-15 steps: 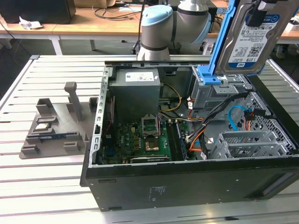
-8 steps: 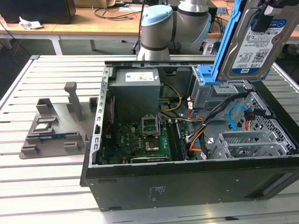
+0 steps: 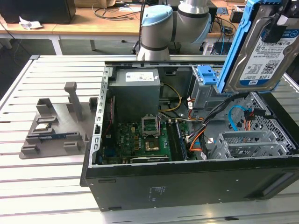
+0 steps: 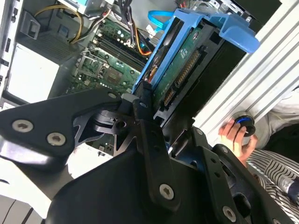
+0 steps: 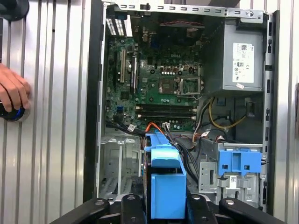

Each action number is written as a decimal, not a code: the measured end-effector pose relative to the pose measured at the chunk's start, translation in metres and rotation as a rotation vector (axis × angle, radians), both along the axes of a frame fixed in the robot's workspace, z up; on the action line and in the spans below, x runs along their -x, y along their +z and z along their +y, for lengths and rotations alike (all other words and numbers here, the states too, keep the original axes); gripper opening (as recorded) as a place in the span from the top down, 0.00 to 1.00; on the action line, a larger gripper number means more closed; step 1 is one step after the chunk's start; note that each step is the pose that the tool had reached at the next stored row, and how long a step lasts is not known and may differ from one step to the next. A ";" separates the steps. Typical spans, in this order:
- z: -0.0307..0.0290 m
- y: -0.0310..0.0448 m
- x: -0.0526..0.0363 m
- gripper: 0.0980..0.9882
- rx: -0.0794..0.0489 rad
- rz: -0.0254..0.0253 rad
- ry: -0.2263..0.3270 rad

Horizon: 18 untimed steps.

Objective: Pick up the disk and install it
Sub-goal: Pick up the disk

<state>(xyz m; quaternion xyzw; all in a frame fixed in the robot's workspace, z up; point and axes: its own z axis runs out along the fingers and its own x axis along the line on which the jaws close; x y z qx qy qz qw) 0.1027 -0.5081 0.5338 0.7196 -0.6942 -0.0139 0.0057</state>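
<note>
The disk (image 3: 261, 51) hangs tilted above the exterior view's right end of the open computer case (image 3: 187, 182). It is a silver drive with a white-and-blue label in a blue carrier frame. My gripper (image 5: 166, 203) is shut on it, with black fingers (image 4: 142, 100) pressing its sides. In both wrist views the disk (image 5: 166, 186) (image 4: 187, 60) sits between the fingers, its green circuit-board side showing in the second wrist view. Below it, inside the case, lies an empty metal drive cage (image 3: 247, 144) (image 5: 119, 168), with cables between.
Inside the case are the motherboard (image 3: 145, 140), a grey power supply (image 3: 137, 91) and a second blue carrier (image 3: 208, 74). A grey fixture (image 3: 51, 126) stands on the slatted table to the exterior view's left. A person's hand (image 5: 11, 93) rests beside the case.
</note>
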 end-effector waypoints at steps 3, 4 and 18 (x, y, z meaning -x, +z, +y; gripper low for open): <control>-0.0152 -0.0003 0.0000 0.70 0.004 0.0000 0.000; -0.0185 -0.0003 0.0000 0.70 0.004 0.0000 0.000; -0.0573 -0.0023 0.0000 0.70 -0.025 -0.0001 -0.018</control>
